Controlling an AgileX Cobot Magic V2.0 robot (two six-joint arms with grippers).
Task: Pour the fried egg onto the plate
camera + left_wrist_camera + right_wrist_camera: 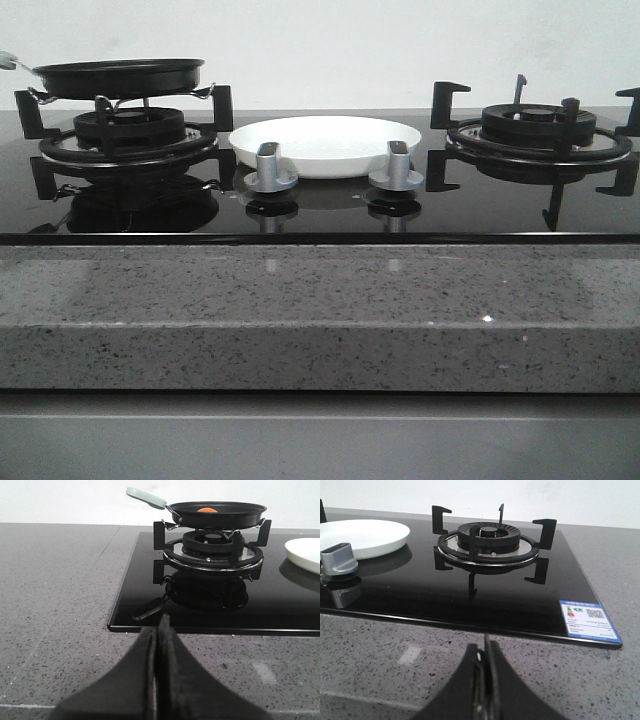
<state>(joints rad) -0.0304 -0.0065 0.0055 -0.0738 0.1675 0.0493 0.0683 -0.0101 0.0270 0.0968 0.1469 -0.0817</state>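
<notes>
Speckled granite ledge (pixel 320 310), glossy round white plate (pixel 326 143), black pan (pixel 118 77), orange-yolked fried egg (pixel 207 510)

The pan (pixel 216 513) is black with a pale mint-green handle (pixel 146 497); the egg (pixel 207 510) shows only an orange spot. The plate (pixel 326 143) is glossy white. The hob (pixel 320 205) is mirror-black glass, its knobs (pixel 271 168) silver-grey. The counter (pixel 320 315) is grey stone — finely speckled dark and light. A blue-edged label (pixel 589 621) carries green and red marks.
</notes>
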